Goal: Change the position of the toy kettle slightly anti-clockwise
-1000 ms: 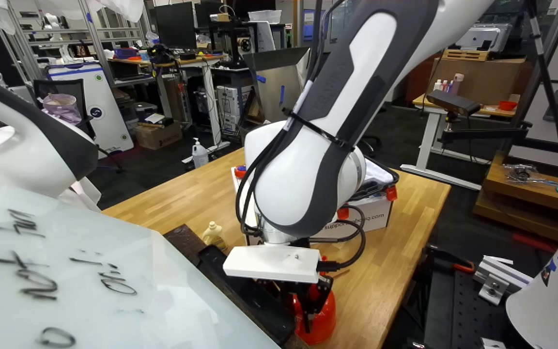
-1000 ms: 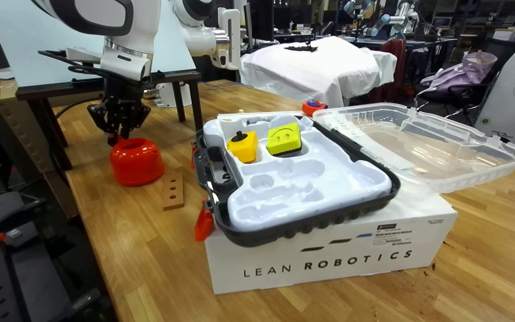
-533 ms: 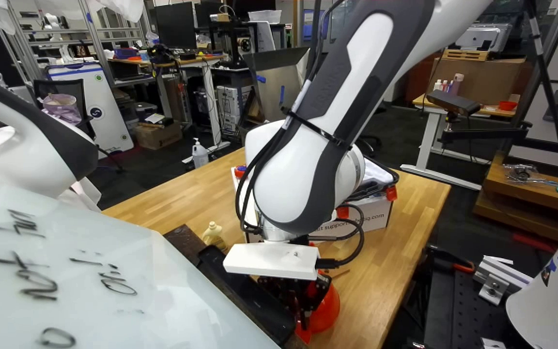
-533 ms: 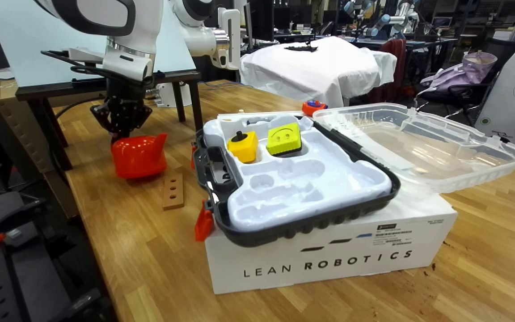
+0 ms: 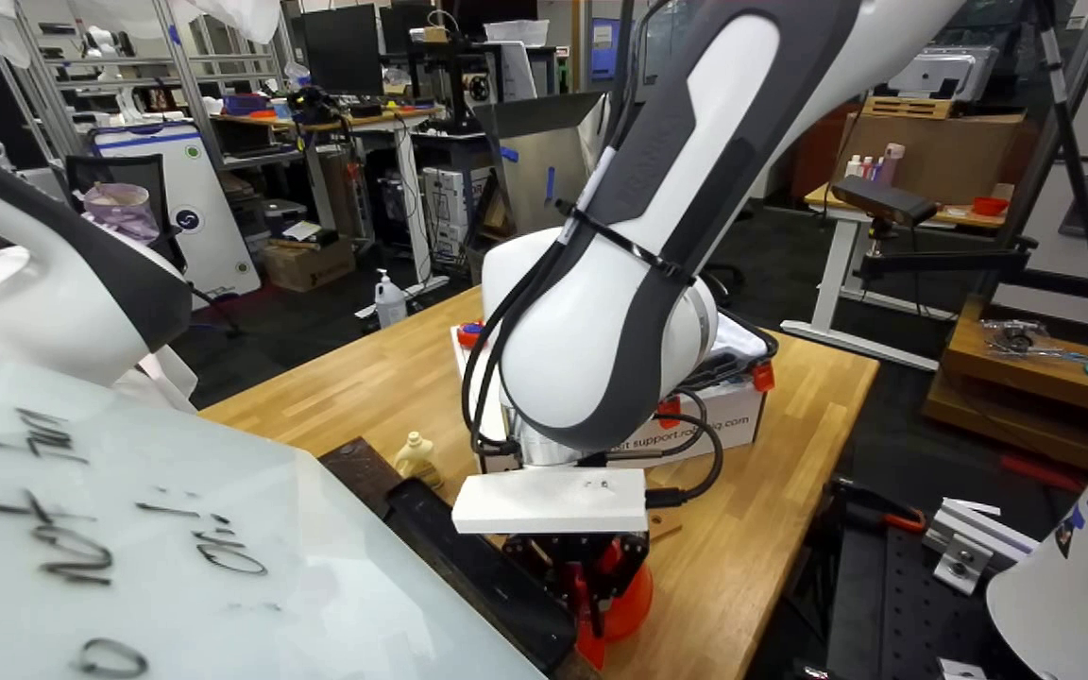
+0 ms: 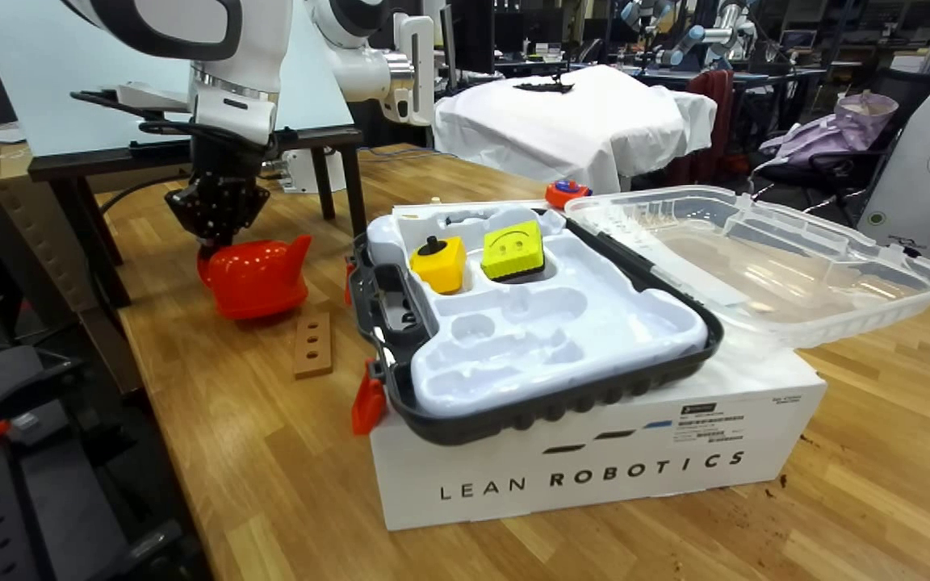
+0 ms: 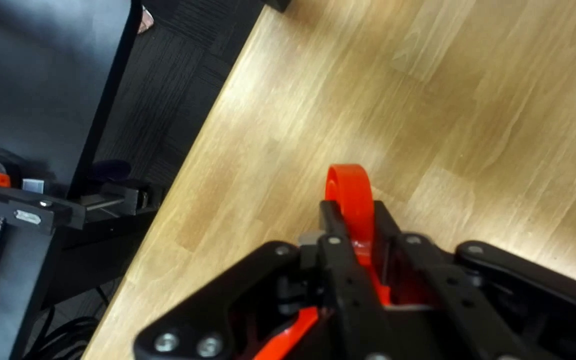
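Observation:
The toy kettle (image 6: 261, 278) is orange-red and rounded, near the table's edge. In this exterior view its spout points up and to the right, and its body looks tilted. It also shows partly behind the gripper in an exterior view (image 5: 634, 604). My gripper (image 7: 350, 217) is shut on the kettle's curved handle (image 7: 352, 186), with one finger on each side in the wrist view. The gripper (image 6: 215, 240) comes down from above at the kettle's left side. Most of the kettle's body is hidden in the wrist view. I cannot tell whether its base touches the table.
A wooden strip with holes (image 6: 313, 345) lies just right of the kettle. A white box (image 6: 594, 468) bears an open case (image 6: 554, 355). A black ledge and whiteboard (image 5: 223, 529) stand close beside the gripper. The table edge (image 7: 183, 170) is near.
The kettle has turned in the gripper's hold; its spout now shows at the right in an exterior view. It has shifted slightly right and up there. The gripper has turned with it.

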Tool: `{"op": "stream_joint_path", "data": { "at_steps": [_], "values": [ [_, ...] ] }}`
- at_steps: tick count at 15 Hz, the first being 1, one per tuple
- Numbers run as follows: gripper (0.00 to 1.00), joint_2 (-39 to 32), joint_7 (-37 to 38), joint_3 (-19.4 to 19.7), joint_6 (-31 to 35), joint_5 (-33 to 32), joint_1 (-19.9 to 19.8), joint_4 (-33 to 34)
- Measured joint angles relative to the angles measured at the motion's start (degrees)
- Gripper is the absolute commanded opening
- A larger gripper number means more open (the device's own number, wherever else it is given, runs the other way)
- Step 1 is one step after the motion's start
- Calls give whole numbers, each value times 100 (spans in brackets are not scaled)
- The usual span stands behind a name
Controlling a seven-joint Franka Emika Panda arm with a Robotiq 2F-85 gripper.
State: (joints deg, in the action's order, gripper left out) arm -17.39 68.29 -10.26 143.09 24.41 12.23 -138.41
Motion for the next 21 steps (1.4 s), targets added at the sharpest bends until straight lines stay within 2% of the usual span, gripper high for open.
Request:
{"op": "stream_joint_path", "data": {
  "at_steps": [7,13,16,17,21],
  "values": [
    [4,771,-2186,-66,-544,4,-45,-478],
    [4,1085,-4316,-30,-1523,519,-209,-627],
    [4,1102,-4724,47,-1834,524,-234,-627],
    [16,1102,-4791,68,-1896,524,-236,-626],
    [16,1102,-4844,93,-1968,523,-239,-624]
  ]
}}
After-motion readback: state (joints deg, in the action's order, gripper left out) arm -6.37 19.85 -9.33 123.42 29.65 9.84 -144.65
